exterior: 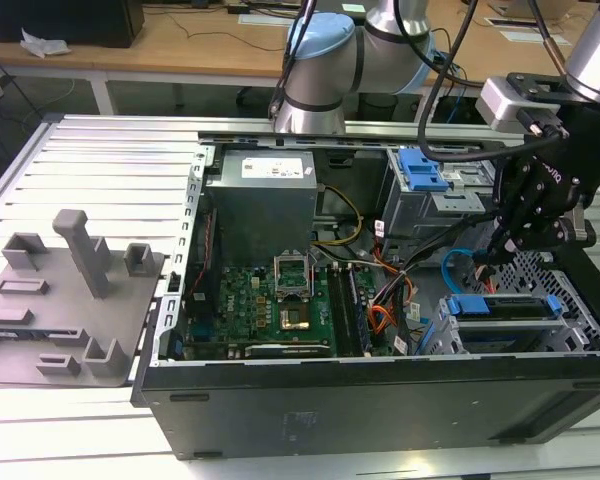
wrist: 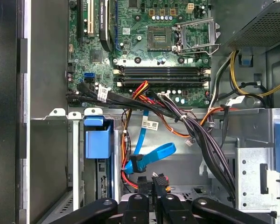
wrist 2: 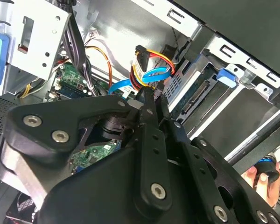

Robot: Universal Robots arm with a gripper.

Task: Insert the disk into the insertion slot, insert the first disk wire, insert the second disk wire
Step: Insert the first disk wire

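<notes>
The disk (exterior: 505, 308) is found seated in its slot (exterior: 578, 338), the low perforated metal bay in the corner of the computer case (exterior: 380, 400) at the near edge, on the exterior view's right. Its blue frame is seen level with the top of the bay. The first step is therefore judged complete, and the wiring of the disk is judged to be the step in hand. In the second wrist view the socket strip (wrist 2: 201, 91) on the disk's back edge is exposed, with no plug seen in it.

The claw (exterior: 500, 252) is positioned inside the case, just above and beside the bay, toward the middle of the case. Its fingers (wrist 2: 149, 135) are seen clenched, with the tips pressed together, in both wrist views. A small black plug (wrist: 159, 179) of the orange and black wire bundle (wrist: 177, 116), taken to be the first disk wire, lies right at the tips. Whether it is actually pinched cannot be confirmed. The light-blue flat cable (wrist: 154, 156) is looped just beyond the tips and is not held.

The disk lies beside the claw, near but apart from it, on the side toward the case's outer wall. The coming move is judged to call for a plug squared to the socket strip and pressed in straight, with the blue loop and the loose wires kept out of the path
</notes>
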